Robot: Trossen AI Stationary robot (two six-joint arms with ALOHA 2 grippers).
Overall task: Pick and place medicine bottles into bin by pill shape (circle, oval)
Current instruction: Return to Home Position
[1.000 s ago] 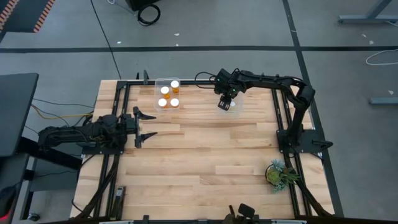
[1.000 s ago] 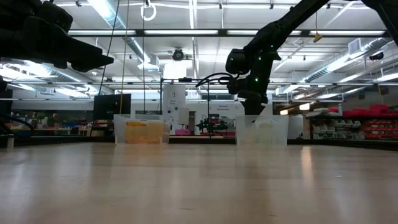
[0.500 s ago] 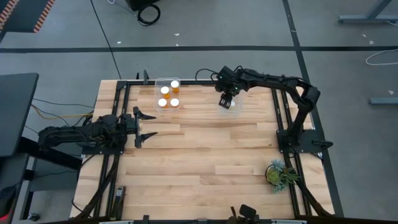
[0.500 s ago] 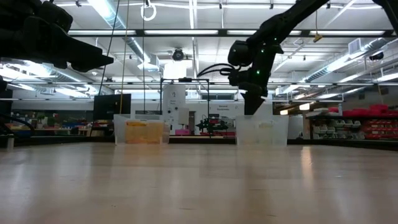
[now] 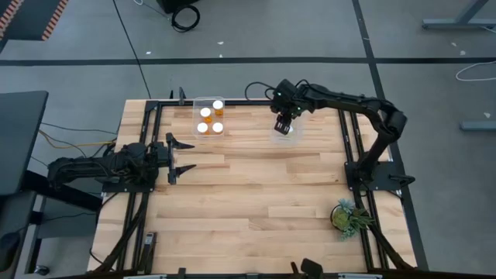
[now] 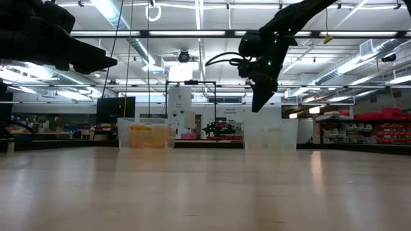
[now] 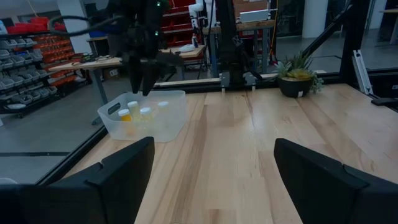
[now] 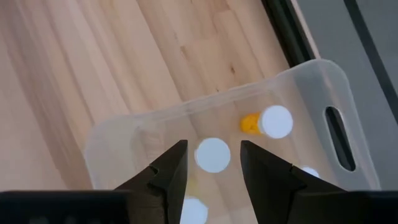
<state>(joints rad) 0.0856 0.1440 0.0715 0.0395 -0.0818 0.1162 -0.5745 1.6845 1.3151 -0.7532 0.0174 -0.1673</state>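
Bottles first, from the high view: four little amber-orange medicine bottles with round white caps [image 5: 205,113] stand in the clear plastic bin on the left [image 5: 197,101], which sits by the bench's [image 5: 256,194] far edge. The clear plastic bin on the right [image 5: 293,134] is further along that same edge. The right gripper [image 5: 283,124] hangs directly over it, so I can't count what's inside from up here. The left gripper [image 5: 184,155] waits by the left edge, jaws apart, nothing in them. A small green potted plant [image 5: 349,217] is off in the near right corner. No bottles loose on the bare wood that I can spot.

Low view: the right gripper is just above its bin's rim, not touching it. Amber shows through the left bin's wall.

Left wrist view: a few white caps sit inside the bin under the right arm, upright and close together.

Right wrist view: looking straight down into that bin, at least three caps show. The two dark fingers [image 8: 168,177] are spread with nothing between them.

Handling guess: these look like light, stiff plastic with smooth round sides, so probably slippery and easy to knock over or roll. I'd pinch across the body just under the cap, or across the cap itself from above. I'd go gently too, since they're packed close.
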